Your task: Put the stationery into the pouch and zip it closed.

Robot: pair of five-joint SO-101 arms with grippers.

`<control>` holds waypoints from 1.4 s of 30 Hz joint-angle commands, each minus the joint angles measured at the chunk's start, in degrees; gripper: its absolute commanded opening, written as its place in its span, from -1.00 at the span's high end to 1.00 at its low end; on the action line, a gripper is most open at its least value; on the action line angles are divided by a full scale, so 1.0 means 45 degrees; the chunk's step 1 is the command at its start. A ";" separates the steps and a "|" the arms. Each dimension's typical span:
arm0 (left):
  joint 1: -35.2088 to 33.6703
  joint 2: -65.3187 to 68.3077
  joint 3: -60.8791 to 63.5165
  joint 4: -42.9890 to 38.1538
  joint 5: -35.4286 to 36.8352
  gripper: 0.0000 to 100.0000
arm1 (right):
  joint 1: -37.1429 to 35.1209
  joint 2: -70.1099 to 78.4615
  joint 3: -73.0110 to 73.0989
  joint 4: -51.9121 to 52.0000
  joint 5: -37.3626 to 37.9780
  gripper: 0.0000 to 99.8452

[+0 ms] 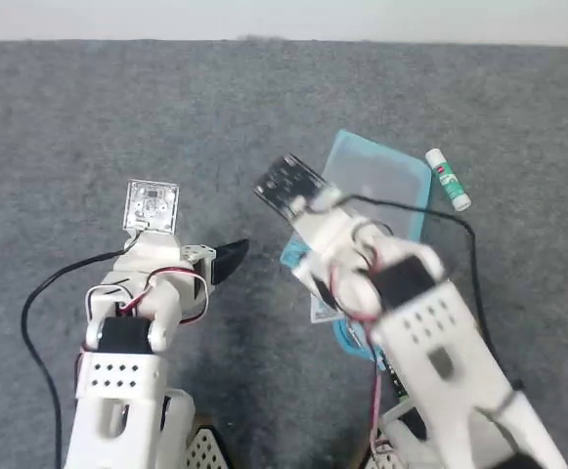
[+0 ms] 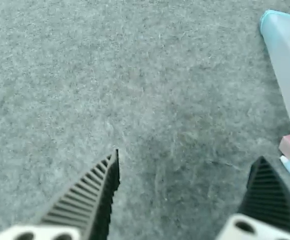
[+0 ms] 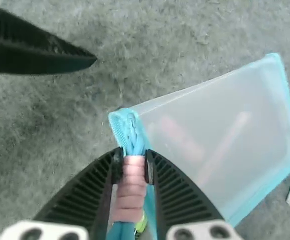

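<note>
Sliding the pink zip pull (image 3: 130, 195), clamped in the right pincer (image 3: 132, 157) at the left zip edge of the pouch (image 3: 219, 140), is best done slowly along the opening, with the lip steadied by the left pincer (image 2: 187, 157), now spread apart over the table (image 1: 117, 117) just left of it.

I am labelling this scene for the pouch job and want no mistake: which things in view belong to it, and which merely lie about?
Belong to the job:
- pouch
- pink piece, clamped in the right gripper at the pouch's zip corner
- glue stick, on the carpet beside the pouch
- left gripper, open, holding nothing

Lying about:
- grey carpet
- black cable
</note>
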 commanded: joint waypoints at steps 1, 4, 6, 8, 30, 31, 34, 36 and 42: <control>0.0039 -0.0020 -0.0811 0.0078 0.0176 0.23 | 0.0088 0.1885 -0.2286 -0.0303 0.0137 0.99; 0.0000 -0.0020 -0.0694 0.0059 0.0176 0.23 | 0.0068 0.3448 -0.3438 -0.0264 0.0059 0.99; 0.0000 -0.0020 -0.0596 -0.0078 0.0176 0.23 | -0.0166 0.4210 -0.3927 -0.0264 0.0039 0.99; -0.0020 -0.0020 -0.0557 -0.0156 0.0176 0.23 | -0.0440 0.4698 -0.4103 -0.0205 -0.0039 0.99; 0.0098 -0.0020 -0.0420 -0.0117 0.0098 0.23 | -0.0322 0.0088 0.0117 -0.1299 -0.0469 0.99; 0.0117 -0.0020 -0.0420 -0.0078 0.0098 0.23 | -0.0225 0.0147 0.0117 -0.1299 -0.0488 0.99; 0.0899 -0.0020 -0.0498 0.0195 -0.0195 0.23 | -0.0205 0.0147 0.0117 -0.1299 -0.0508 0.99; 0.1661 -0.0020 -0.0498 0.0156 -0.0410 0.23 | -0.0283 0.0029 0.0039 -0.1182 -0.0508 0.99; 0.2344 0.0098 -0.0459 -0.0488 -0.0391 0.23 | -0.0283 -0.1534 0.0039 -0.0400 -0.0508 0.99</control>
